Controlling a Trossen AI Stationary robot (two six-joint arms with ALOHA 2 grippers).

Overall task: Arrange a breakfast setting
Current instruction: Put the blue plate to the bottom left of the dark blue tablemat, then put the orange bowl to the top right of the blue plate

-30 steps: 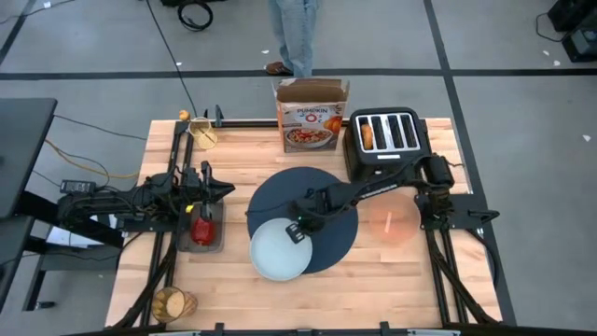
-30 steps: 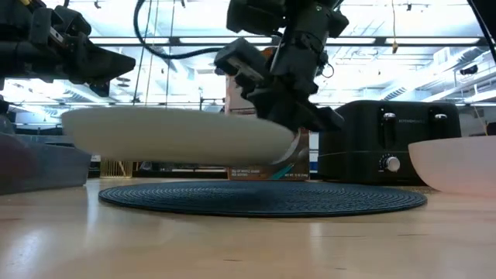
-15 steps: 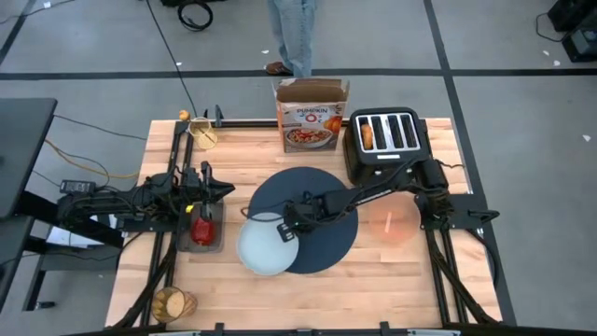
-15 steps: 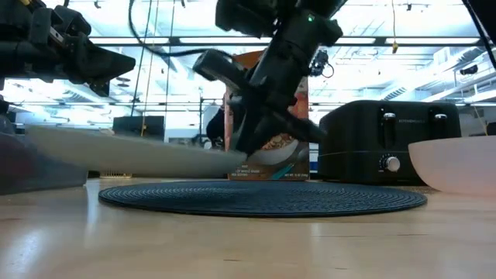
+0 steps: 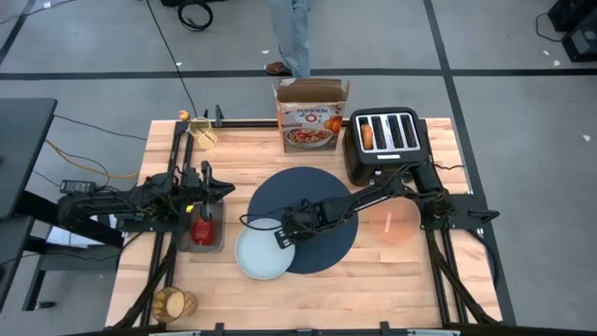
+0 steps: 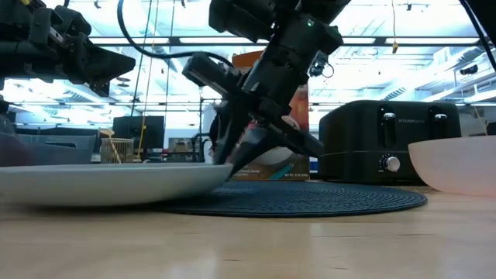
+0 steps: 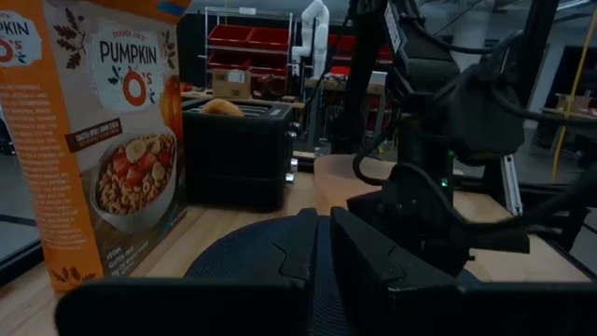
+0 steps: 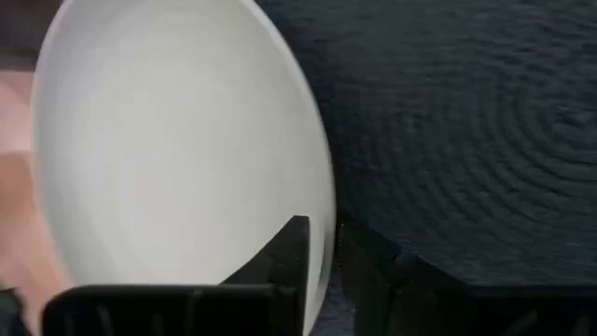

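The pale-blue plate [image 5: 261, 254] is empty and lies low at the near-left rim of the round dark-blue placemat [image 5: 312, 210]. It also shows in the low view [image 6: 108, 183]. My right gripper [image 5: 283, 234] is opening at the plate's rim. The pinkish bowl [image 5: 394, 224] stands right of the placemat. The red bell pepper [image 5: 201, 227] lies in a grey tray. My left gripper [image 5: 224, 191] hovers shut and empty above the tray's far end. An amber glass [image 5: 173, 303] stands at the near-left corner. Bagel-like bread [image 5: 367, 137] sticks out of a toaster slot. I see no spoon. My right gripper is letting go of the plate's rim [image 8: 325, 245] on the side toward the placemat, one finger [image 8: 291, 250] over the plate's inside and the other [image 8: 368, 266] outside it. The fingers slant down from the table's right. The plate lies almost level, its bottom at the table top [image 6: 116, 194].
The black toaster [image 5: 384, 140] and the orange-and-white cereal box [image 5: 311, 119] stand at the far edge. A person's legs [image 5: 291, 33] show beyond the table. Bare wood [image 5: 373, 289] lies along the near edge.
My right gripper has gone toward the table's left edge and down, now letting go of the plate. The plate, held level above the placemat a second ago, tipped with its left side down and now lies low beside the placemat's near-left rim.
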